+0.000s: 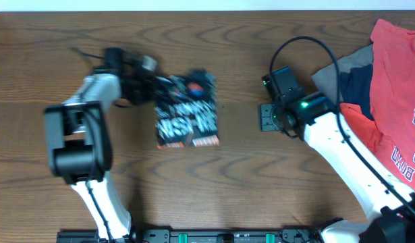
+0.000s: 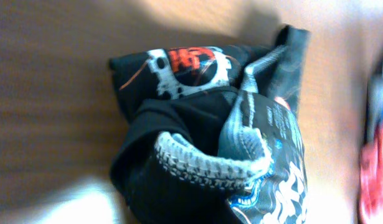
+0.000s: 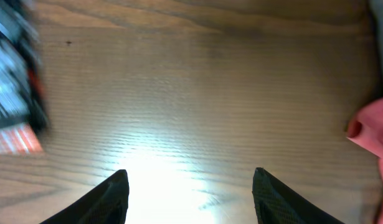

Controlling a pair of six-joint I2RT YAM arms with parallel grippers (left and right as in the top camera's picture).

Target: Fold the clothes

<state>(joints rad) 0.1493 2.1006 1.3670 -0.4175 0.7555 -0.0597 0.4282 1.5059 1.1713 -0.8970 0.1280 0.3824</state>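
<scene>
1. Jersey (image 1: 187,111): lies on the tabletop (image 1: 45,40) as a folded packet, black with thin orange lines and white lettering, directly at the tip of the left tool (image 1: 148,86).
2. Left tool (image 2: 241,155): sits closed on a bunched fold of the jersey (image 2: 179,68) at the packet's upper corner; black fabric with a ribbed grey seam hides the dark fingers, with a round white and red logo just beyond them.
3. Rest of the jersey: spreads away from the left tool's tip toward the middle of the tabletop, with orange patches at the edge farthest from that tool.
4. Right tool (image 3: 190,186): hangs open over bare wood, both dark fingertips spread wide with nothing between them.
5. Same tool seen from overhead (image 1: 268,116): stands well apart from the jersey, with bare tabletop between the two.
6. In the right wrist view: shows the jersey (image 3: 10,93) as a blur at the far left of the tool and a bit of the red T-shirt (image 3: 372,134) at the far right.
7. Red T-shirt (image 1: 396,81): lies crumpled behind the right tool, beside its arm, white lettering showing.
8. Grey garment (image 1: 342,71) and navy garment (image 1: 355,91): lie partly under the red T-shirt, on the edge of the heap nearest the right tool.
</scene>
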